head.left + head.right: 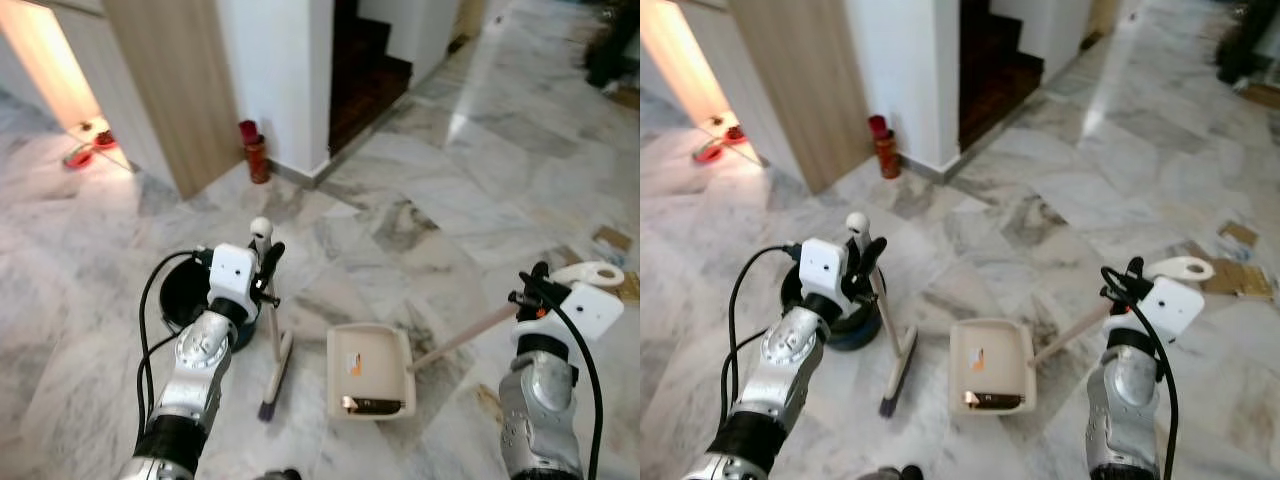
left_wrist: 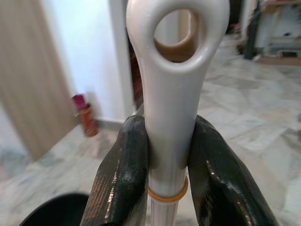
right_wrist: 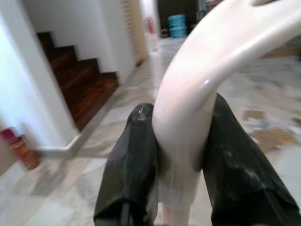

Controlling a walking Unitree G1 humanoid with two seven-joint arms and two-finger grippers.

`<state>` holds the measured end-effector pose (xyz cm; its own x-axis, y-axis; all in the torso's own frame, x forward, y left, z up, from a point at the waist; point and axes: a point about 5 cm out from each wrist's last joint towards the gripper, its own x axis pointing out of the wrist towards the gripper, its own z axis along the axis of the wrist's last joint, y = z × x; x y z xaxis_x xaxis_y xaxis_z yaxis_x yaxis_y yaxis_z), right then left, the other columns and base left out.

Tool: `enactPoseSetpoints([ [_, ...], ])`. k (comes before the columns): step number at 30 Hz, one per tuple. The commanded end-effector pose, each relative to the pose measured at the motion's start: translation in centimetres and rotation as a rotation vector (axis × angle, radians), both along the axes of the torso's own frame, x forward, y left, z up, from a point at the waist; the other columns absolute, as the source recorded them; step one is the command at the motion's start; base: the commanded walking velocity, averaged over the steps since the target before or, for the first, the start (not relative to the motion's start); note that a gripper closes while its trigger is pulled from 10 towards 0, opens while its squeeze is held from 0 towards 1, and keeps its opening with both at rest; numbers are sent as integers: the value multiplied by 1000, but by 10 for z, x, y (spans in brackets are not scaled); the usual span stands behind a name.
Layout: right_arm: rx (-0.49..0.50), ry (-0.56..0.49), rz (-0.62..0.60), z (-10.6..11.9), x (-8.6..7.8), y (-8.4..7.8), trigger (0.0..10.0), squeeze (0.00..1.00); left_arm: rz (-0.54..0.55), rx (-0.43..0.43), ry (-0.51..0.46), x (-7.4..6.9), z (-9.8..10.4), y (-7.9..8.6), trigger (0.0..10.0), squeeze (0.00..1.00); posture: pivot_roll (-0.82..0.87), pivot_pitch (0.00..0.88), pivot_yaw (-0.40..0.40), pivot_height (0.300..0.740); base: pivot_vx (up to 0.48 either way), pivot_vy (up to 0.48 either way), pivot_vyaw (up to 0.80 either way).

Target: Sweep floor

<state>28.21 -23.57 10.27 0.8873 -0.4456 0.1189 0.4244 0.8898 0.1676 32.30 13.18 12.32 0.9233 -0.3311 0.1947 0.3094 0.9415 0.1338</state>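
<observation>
Sweeping step | your left gripper (image 2: 167, 162) is clamping the broom (image 1: 273, 345) handle, bristles on the floor (image 1: 420, 200) beside the dustpan (image 1: 368, 370) | your right gripper (image 3: 181, 176) is clamping its handle | next: carry the loaded pan toward the bucket.

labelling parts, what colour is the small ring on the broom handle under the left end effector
Orange, a thin ring around the white broom handle, best seen in the left wrist view.

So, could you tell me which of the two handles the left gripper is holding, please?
The left gripper is shut on the broom handle, the nearly upright one ending in bristles; the dustpan handle slants up to the right gripper.
</observation>
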Motion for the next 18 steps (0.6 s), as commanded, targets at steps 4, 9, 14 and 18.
enactPoseSetpoints([
  [4,1,-47,-9,8,0,-2,10000,0,-15,-12,-40,0,10,-3,10000,0,106,96,12,740,0,0,644],
  [9,3,-46,-7,8,0,-1,10000,0,-14,-13,-39,0,10,-3,10000,0,106,90,11,740,0,0,639],
  [14,2,-45,-5,7,0,-2,10000,0,-19,-15,-37,-2,8,-3,10000,0,106,74,7,740,0,0,636],
  [18,1,-44,-3,7,0,-3,10000,0,-20,-16,-37,-2,8,-4,10000,0,108,71,4,740,0,0,588],
])
